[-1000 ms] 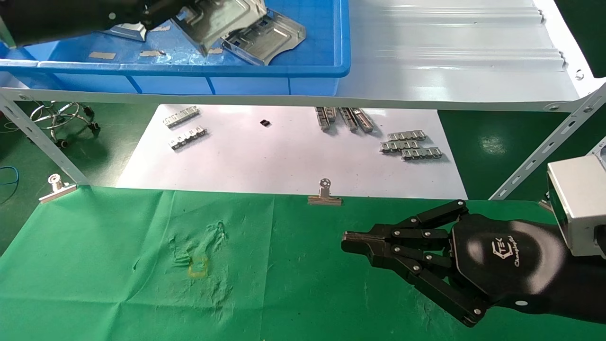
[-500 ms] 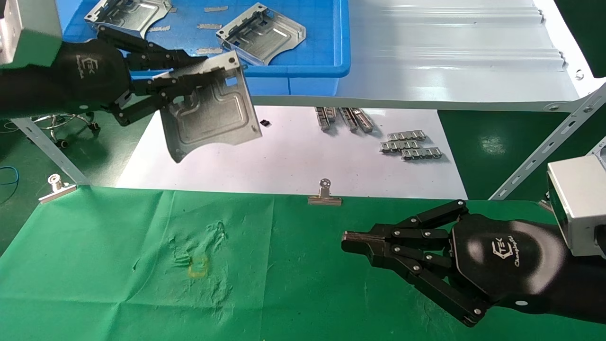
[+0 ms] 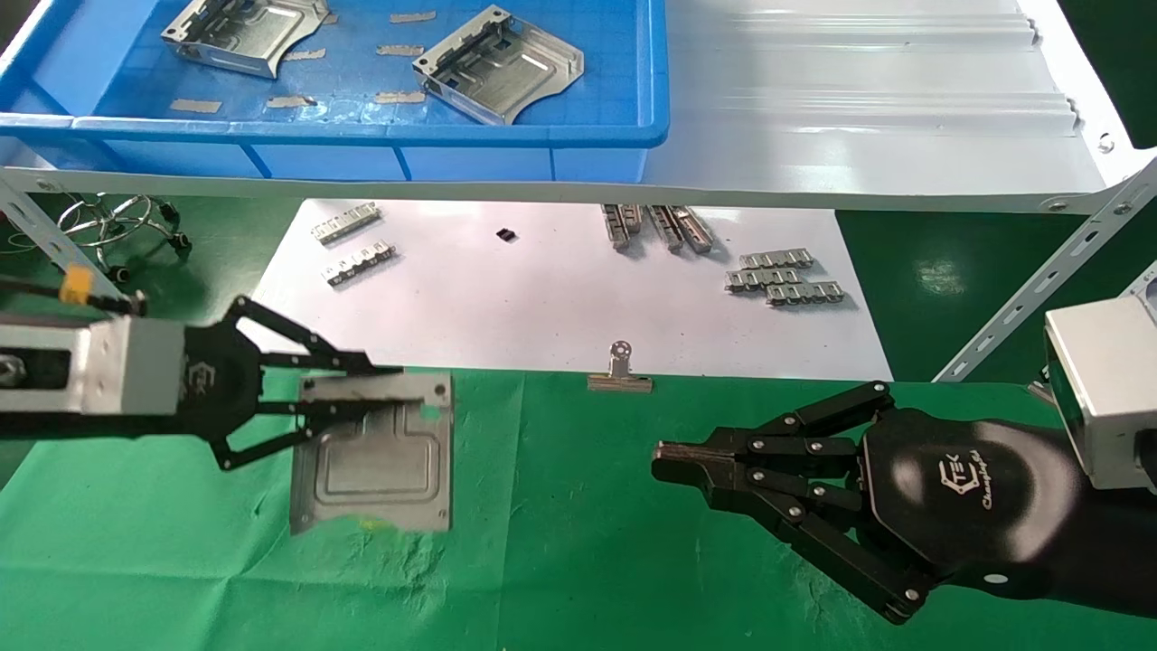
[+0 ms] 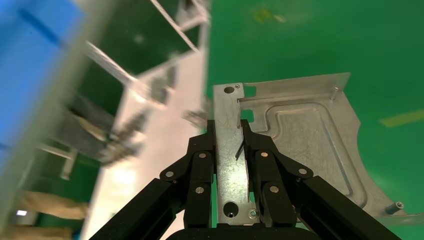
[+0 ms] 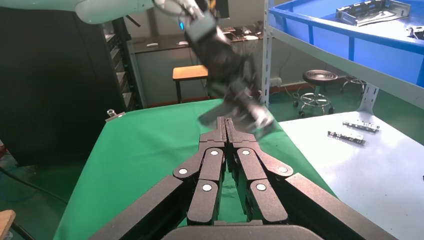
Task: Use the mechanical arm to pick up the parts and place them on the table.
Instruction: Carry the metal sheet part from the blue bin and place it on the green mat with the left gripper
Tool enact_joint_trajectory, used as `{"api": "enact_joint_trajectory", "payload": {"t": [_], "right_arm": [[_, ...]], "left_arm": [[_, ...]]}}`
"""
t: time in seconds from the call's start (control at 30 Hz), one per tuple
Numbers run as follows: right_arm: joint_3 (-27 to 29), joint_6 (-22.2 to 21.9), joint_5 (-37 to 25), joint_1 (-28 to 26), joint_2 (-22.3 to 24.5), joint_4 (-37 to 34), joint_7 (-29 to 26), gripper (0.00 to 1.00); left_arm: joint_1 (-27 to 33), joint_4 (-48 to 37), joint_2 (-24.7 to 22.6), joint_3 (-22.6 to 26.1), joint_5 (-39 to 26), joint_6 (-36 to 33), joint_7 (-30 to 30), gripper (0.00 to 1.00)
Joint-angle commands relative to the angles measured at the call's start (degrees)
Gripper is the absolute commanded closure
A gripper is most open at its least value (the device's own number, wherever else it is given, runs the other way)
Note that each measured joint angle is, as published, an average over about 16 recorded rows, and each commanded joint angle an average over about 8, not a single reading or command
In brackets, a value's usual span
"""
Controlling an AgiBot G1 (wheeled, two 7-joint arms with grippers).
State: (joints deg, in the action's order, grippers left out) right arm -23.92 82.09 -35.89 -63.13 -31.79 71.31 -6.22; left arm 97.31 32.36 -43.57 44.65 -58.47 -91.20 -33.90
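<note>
Now lower left hand [image 3: 362, 398], clamped on stamped plate [image 3: 375, 470] at lower left, flat onto green table [image 3: 560, 542] before releasing; right hand [image 3: 687, 461], fingers together and empty, parked lower right.

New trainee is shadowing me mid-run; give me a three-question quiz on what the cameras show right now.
1. True or false: the left gripper is shut on a part.
2. How many parts lie in the blue bin? A) one B) two C) four
3. The right gripper hovers over the green ____.

Key: 1 true. 2 B: one plate, another plate. 3 table.
</note>
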Motion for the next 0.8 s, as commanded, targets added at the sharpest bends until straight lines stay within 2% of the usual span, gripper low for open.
{"api": "enact_joint_trajectory", "payload": {"t": [0.03,0.33,0.8], "right_arm": [[0.0,0.0,0.0,0.0,0.0,0.0,0.0,1.0],[0.0,0.0,0.0,0.0,0.0,0.0,0.0,1.0],[0.0,0.0,0.0,0.0,0.0,0.0,0.0,1.0]], "left_arm": [[-1.07,0.55,0.47,2.38,-0.07,0.21,-1.17,1.0],[-2.34,-8.5,-2.85,7.08,-3.24,1.37,-7.44,1.0],[-1.99,-19.58,-7.78,9.43,-5.51,2.62,-15.45,1.0]]}}
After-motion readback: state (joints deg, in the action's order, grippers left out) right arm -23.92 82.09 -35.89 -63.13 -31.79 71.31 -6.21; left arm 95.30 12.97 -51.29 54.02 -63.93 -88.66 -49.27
